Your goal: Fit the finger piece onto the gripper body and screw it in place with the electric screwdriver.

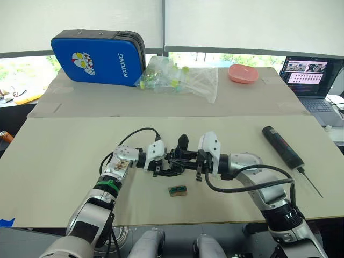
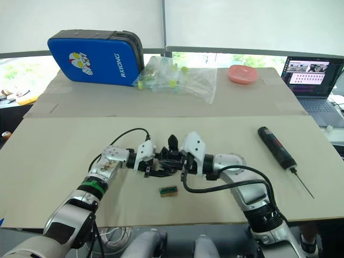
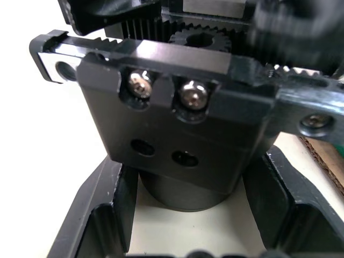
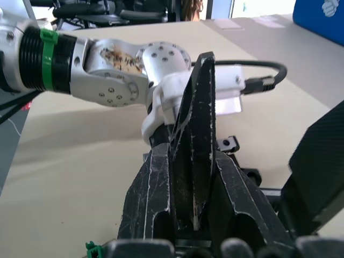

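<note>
Two grippers meet at the body point(image 1: 174, 158): left point(image 1: 161, 166) clamps its base, right point(image 1: 189, 161) pinches the finger piece point(image 4: 194, 161). Rigid, light plastic; grip flat sides.

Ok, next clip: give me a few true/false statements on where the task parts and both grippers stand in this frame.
1. The electric screwdriver lies on the table, apart from both grippers. True.
2. The left gripper straddles the gripper body. True.
3. The right gripper is empty. False: it is shut on the finger piece.
4. The small green-brown block sits on the gripper body. False: it lies on the table, nearer the robot.
5. The pink bowl is next to the screwdriver. False: it stands at the far edge.
</note>
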Tool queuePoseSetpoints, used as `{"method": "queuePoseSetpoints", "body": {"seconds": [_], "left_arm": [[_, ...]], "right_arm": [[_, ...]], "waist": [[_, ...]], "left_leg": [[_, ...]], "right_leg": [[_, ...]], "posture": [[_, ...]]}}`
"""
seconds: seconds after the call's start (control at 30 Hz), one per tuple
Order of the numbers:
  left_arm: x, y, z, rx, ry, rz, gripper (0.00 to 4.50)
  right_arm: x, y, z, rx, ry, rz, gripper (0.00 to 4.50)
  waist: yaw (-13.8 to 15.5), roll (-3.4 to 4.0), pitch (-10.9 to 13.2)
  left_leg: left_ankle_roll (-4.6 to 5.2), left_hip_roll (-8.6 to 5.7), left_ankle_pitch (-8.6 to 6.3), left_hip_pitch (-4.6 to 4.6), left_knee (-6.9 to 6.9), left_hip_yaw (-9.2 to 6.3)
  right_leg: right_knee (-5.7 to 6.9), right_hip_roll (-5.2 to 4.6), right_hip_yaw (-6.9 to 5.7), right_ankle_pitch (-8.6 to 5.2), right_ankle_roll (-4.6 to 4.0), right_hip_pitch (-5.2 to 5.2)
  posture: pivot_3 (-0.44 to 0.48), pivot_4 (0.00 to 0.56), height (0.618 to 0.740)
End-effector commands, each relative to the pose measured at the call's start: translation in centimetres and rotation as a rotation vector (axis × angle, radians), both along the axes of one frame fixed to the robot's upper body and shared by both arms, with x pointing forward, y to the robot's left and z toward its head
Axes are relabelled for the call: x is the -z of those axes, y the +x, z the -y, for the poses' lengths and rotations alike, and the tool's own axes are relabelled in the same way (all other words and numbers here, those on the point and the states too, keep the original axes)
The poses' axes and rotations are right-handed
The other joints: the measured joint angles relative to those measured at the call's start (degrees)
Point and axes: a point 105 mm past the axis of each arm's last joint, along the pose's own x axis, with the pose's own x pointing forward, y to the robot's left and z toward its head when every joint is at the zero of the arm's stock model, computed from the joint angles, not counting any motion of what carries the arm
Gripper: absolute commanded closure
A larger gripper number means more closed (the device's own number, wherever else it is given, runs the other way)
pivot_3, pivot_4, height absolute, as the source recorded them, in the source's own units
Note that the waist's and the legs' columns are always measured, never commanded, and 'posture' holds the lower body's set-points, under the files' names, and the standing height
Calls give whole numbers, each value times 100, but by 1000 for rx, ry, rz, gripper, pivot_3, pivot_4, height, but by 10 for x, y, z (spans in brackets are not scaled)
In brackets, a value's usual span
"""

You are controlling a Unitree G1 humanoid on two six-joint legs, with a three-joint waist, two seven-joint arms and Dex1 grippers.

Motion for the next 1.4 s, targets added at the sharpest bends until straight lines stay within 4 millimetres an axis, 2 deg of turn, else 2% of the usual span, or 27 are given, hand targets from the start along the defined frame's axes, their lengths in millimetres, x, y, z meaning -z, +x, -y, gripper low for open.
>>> {"method": "queuePoseSetpoints", "body": {"seconds": [0.03,0.37,0.77,1.4], "left_arm": [[8,-5,1,19,43,-21,2186],[10,-6,0,16,46,-29,2186],[11,-6,-1,15,48,-33,2186],[11,-7,-1,12,50,-35,2186]], "right_arm": [[0,0,0,10,-4,9,4078],[18,1,9,36,-96,-60,4078],[10,-4,2,51,-93,-126,4078],[21,-9,-6,74,-141,-226,4078]], "waist": [[-2,0,0],[0,2,-2],[1,2,-4],[-17,3,-9]], "left_leg": [[0,0,0,1,0,0],[-1,0,-1,19,-2,0],[-6,0,-4,19,-2,0],[-6,1,-4,21,-7,0]], "right_leg": [[0,0,1,0,0,0],[-1,0,1,0,0,16],[-2,-2,1,0,0,17],[-3,-3,3,0,0,15]], "posture": [[0,150,740],[0,150,740],[0,150,740],[0,150,740]]}}
